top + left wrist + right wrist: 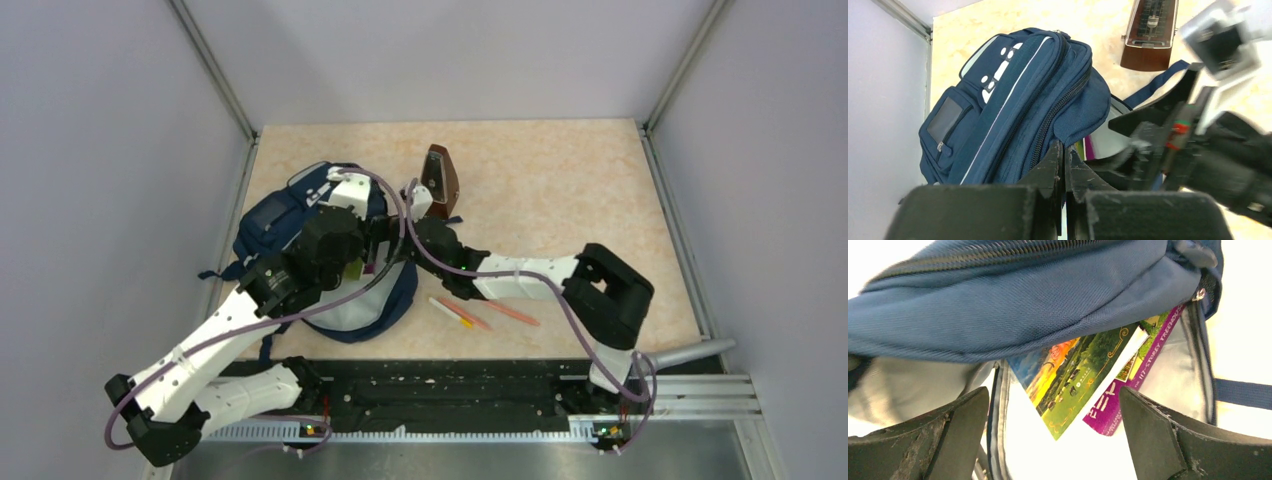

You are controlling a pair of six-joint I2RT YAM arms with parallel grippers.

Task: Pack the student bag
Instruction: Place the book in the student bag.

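The student bag (285, 215) lies at the table's left, a navy backpack with thin pale stripes. My left gripper (1064, 150) is shut on the edge of its top flap (1083, 107) and holds the mouth up. My right gripper (1055, 410) is open at the mouth, over the pale grey lining (1173, 365). Nothing sits between its fingers. Two books lie inside under the flap (1023, 305): one with a green and yellow cover (1075, 377), one purple (1143, 375). In the top view both grippers meet at the bag's opening (375, 255).
A brown wooden metronome (440, 175) stands just right of the bag, also in the left wrist view (1150, 35). A white-and-yellow pen (452, 312) and an orange pencil (510, 313) lie in front of the right arm. A grey tapered object (690, 352) rests at the right front rail.
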